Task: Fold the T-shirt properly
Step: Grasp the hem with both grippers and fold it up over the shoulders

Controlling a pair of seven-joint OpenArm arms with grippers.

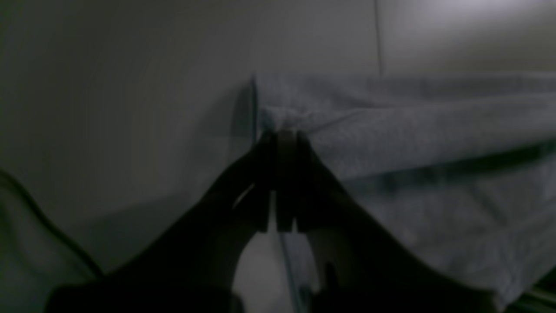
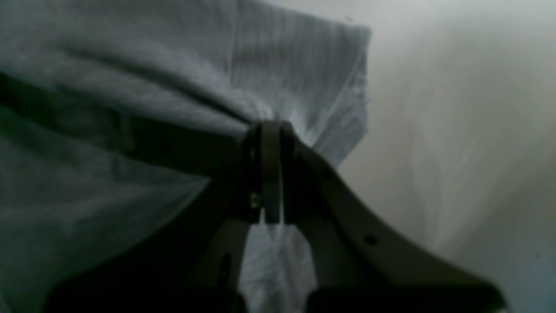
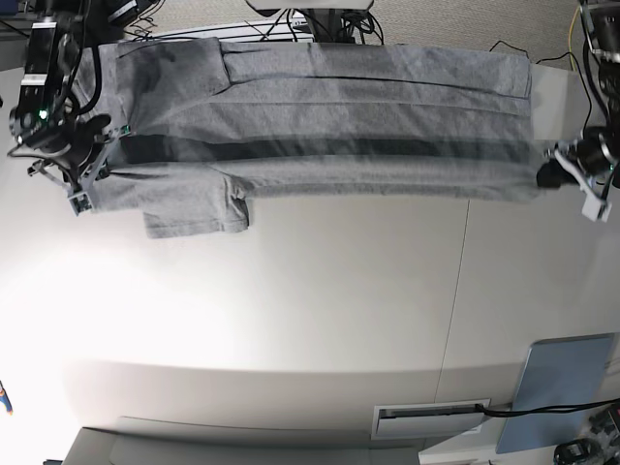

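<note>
The heather-grey T-shirt is stretched sideways across the far part of the white table, folded lengthwise with a dark crease band along it. One short sleeve sticks out toward the near side at the left. My right gripper is shut on the shirt's left end; in the right wrist view its jaws pinch bunched fabric. My left gripper is shut on the shirt's right end; in the left wrist view it clamps a corner of the cloth.
A light-blue flat panel lies at the near right corner, beside a recessed slot in the table's front edge. Cables run behind the shirt at the back. A thin seam crosses the tabletop.
</note>
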